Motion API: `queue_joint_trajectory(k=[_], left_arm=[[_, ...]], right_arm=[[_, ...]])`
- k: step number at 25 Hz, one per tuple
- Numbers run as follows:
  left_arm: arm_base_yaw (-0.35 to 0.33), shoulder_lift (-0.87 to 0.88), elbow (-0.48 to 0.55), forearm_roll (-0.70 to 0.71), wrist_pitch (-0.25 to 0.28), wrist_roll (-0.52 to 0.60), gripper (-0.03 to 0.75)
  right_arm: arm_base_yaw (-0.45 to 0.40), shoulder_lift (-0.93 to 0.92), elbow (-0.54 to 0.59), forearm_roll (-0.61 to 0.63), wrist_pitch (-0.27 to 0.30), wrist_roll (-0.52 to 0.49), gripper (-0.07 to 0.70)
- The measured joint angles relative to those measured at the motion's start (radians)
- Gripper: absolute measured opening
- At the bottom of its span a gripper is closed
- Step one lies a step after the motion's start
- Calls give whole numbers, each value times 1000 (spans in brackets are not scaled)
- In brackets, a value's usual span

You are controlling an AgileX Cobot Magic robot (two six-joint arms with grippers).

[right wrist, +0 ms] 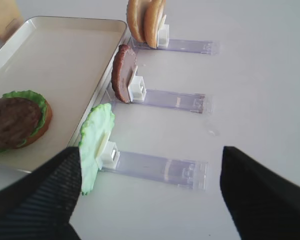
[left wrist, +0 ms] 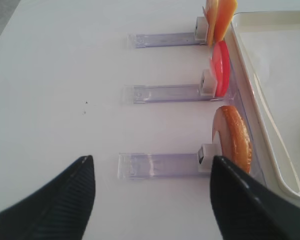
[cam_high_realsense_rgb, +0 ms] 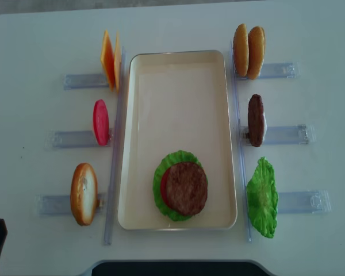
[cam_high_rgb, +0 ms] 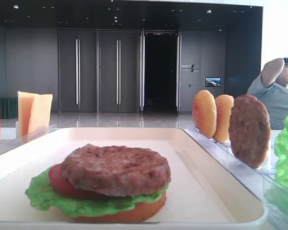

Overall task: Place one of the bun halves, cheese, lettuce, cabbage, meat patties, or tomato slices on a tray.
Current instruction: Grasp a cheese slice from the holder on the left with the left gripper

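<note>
The left gripper (left wrist: pixel 150 192) stands with its jaws spread wide and nothing between them, hovering over bare table to the left of the tray (cam_high_realsense_rgb: pixel 178 86), level with the near bun half (left wrist: pixel 233 140) propped in its clear holder (left wrist: pixel 160 165). The right gripper (right wrist: pixel 150 195) is likewise released and empty, on the tray's right side, just short of the lettuce (right wrist: pixel 96 142) leaf standing in its own holder.

On the tray's near end sits a stack: bun, lettuce, tomato slice (cam_high_realsense_rgb: pixel 164 187) and meat patty (cam_high_realsense_rgb: pixel 186 188) on top. Cheese (cam_high_realsense_rgb: pixel 109 60) stands at the tray's far left corner, a tomato slice (cam_high_realsense_rgb: pixel 101 122) beside its left rim, two bun halves (cam_high_realsense_rgb: pixel 248 50) and a patty (cam_high_realsense_rgb: pixel 255 119) along its right rim.

The pieces lean upright and close against the tray's rim; a jaw coming in skewed would likely tip one flat or shove its holder. A loose pinch on a thin slice could drop it short of the stack.
</note>
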Motion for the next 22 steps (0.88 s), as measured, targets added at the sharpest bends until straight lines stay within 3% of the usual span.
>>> queue_joint_trajectory(k=[22], left_arm=[[0,0,0,0,0,0,251]], right_arm=[[0,0,0,0,0,0,542]])
